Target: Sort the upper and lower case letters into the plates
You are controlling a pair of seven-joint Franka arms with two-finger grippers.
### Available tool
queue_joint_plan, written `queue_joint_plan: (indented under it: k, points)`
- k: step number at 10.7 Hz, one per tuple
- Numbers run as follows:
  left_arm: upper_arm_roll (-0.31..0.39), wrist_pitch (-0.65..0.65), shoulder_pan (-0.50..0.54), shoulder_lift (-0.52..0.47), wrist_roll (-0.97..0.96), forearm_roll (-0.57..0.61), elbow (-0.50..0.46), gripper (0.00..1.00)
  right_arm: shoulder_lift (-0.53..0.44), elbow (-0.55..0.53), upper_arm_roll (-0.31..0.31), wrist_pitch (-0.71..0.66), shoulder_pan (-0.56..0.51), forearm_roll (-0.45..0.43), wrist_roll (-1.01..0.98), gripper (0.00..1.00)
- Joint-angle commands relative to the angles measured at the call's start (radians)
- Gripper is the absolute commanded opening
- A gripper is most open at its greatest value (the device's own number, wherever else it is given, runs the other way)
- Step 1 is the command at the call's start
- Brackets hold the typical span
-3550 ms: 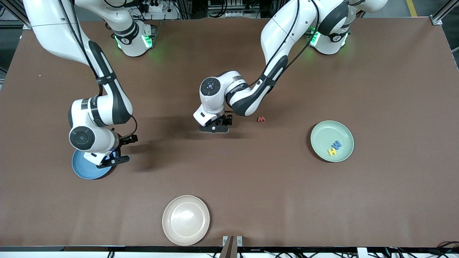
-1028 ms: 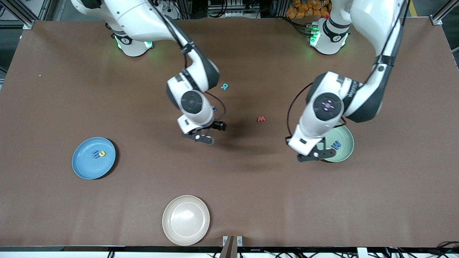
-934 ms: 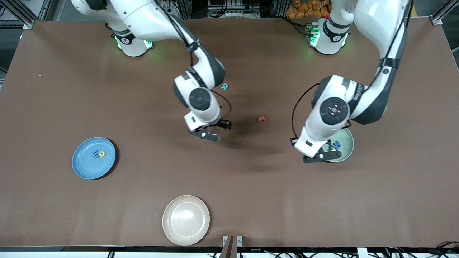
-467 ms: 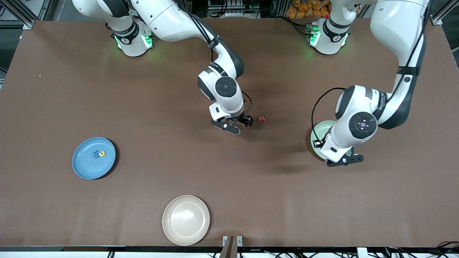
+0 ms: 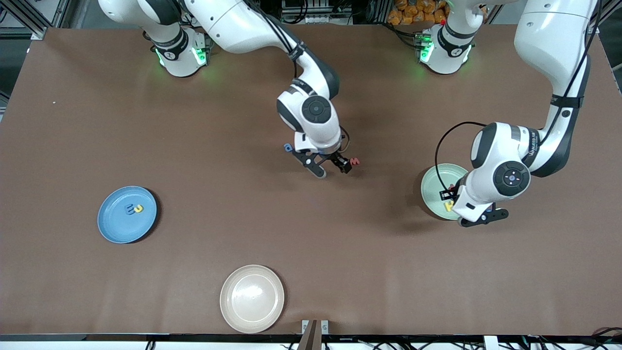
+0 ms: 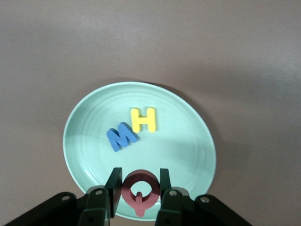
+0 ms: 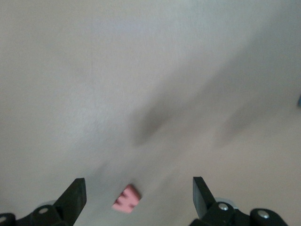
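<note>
My left gripper (image 6: 140,184) is shut on a red letter Q (image 6: 140,177) and hangs over the edge of the mint plate (image 6: 188,146). A blue M (image 6: 121,136) and a yellow H (image 6: 143,120) lie in that plate. From the front, the left gripper (image 5: 481,217) covers part of the mint plate (image 5: 431,184). My right gripper (image 5: 331,168) is open, low over the table's middle. A small red letter (image 7: 126,198) lies between its fingers, also seen as the red letter (image 5: 355,161). The blue plate (image 5: 116,226) holds two letters (image 5: 133,209).
A small blue letter (image 5: 288,147) lies on the table beside the right hand. A cream plate (image 5: 251,298) with nothing in it sits near the front edge. The brown table (image 5: 388,272) is otherwise bare between the plates.
The right gripper has swung toward the left arm's end and come to the red letter. The left gripper has closed on the Q and moved to the mint plate's edge.
</note>
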Motion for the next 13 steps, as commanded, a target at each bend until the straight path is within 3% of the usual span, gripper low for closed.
queue_joint_plan:
  k: [1,2,6,10,13]
  points:
    - [-0.012,0.027,0.032,-0.002,0.017,0.008,-0.011,0.61,0.089,0.121,-0.016,-0.006,0.029,0.004,0.215,1.00]
    - [-0.011,0.027,0.032,-0.003,0.017,0.014,-0.011,1.00,0.124,0.173,-0.019,-0.008,0.039,-0.005,0.325,1.00]
    - [-0.008,-0.017,0.050,-0.068,0.017,0.015,0.003,1.00,0.141,0.189,-0.018,-0.008,0.055,-0.027,0.510,1.00]
    - [-0.018,-0.080,0.038,-0.129,0.012,0.016,0.058,1.00,0.183,0.193,-0.013,0.101,0.075,-0.021,0.538,1.00]
    - [-0.032,-0.198,0.035,-0.157,0.011,0.015,0.107,1.00,0.190,0.193,-0.013,0.112,0.074,-0.021,0.541,1.00]
